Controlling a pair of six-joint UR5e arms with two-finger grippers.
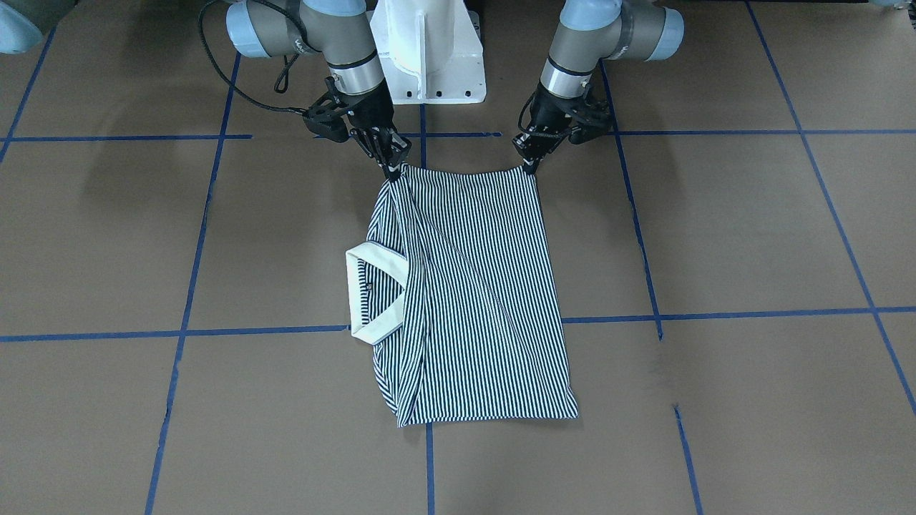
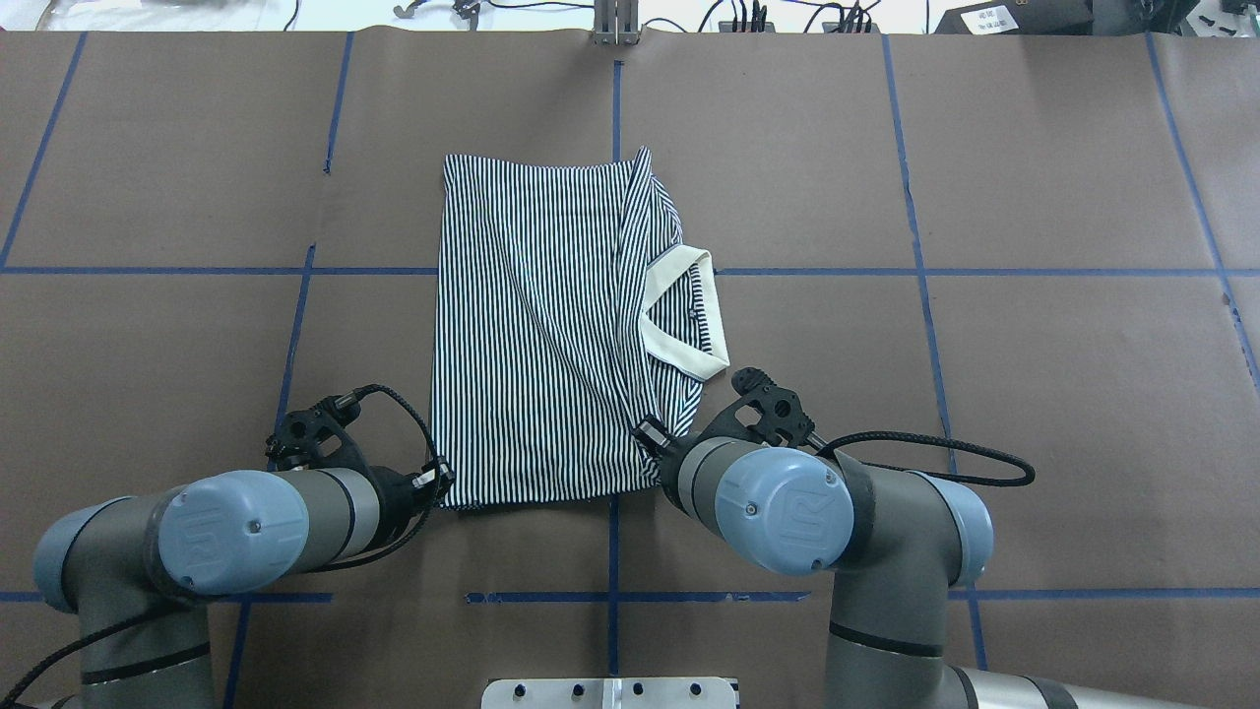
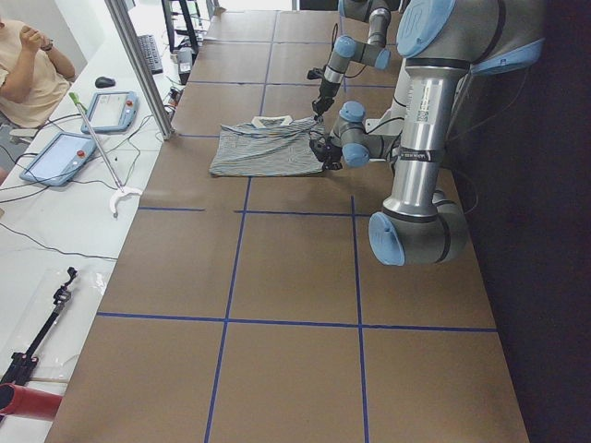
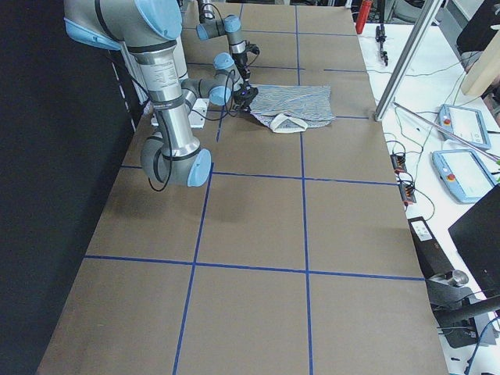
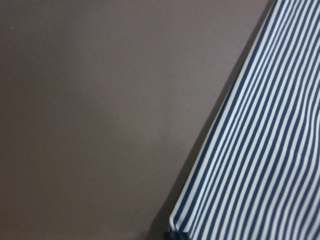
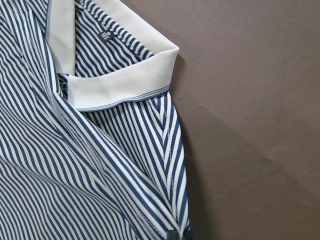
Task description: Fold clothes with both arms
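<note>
While both pairs of fingers sat low over the brown counter [image 1: 751, 229], the striped shirt [image 1: 472, 286] lay flat just beyond them. It was folded lengthwise into a narrow panel, and its near edge ran straight from one pair to the other.

The left fingers [image 1: 529, 168] were pinched shut on one near corner of the shirt. The right fingers [image 1: 395, 170] were pinched shut on the other, where the cloth gathered into long diagonal creases. Past the right fingers, on their outer side, the cream collar [image 1: 379, 325] stuck out from the shirt's long edge and lay on the counter.

Blue tape lines [image 1: 250, 332] crossed the counter, and some ran under the shirt. Behind the fingers, between the two arms, stood a white base [image 1: 429, 57]. A black cable [image 2: 906, 441] looped out from the right arm [image 2: 778, 502], on the side away from the shirt. Seen from above, that arm's wrist covered most of its own fingers, and the left arm [image 2: 236, 527] reached in low beside the other corner.

Well beyond the shirt's far edge a grey post [image 3: 138, 69] rose at the counter's rim. Past it two tablets [image 3: 57, 157] lay on a white bench where a person [image 3: 28, 65] sat.
</note>
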